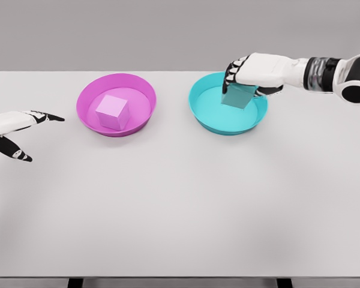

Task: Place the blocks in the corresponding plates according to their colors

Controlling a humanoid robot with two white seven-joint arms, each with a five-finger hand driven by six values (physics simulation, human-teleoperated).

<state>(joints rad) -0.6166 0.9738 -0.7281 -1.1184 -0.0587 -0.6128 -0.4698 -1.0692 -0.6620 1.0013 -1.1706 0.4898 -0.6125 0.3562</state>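
Note:
A pink block (113, 111) lies inside the magenta plate (141, 88) at the table's back left. To its right stands the teal plate (199, 114). My right hand (240, 78) reaches in from the right above that plate's far side, fingers curled around a teal block (237, 98) that hangs tilted over the plate's inside. I cannot tell whether the block touches the plate floor. My left hand (25, 132) rests at the far left edge of the table, fingers spread and holding nothing.
The white table (180, 210) stretches wide in front of both plates. Its front edge runs along the bottom of the view, with dark legs (75, 282) showing beneath.

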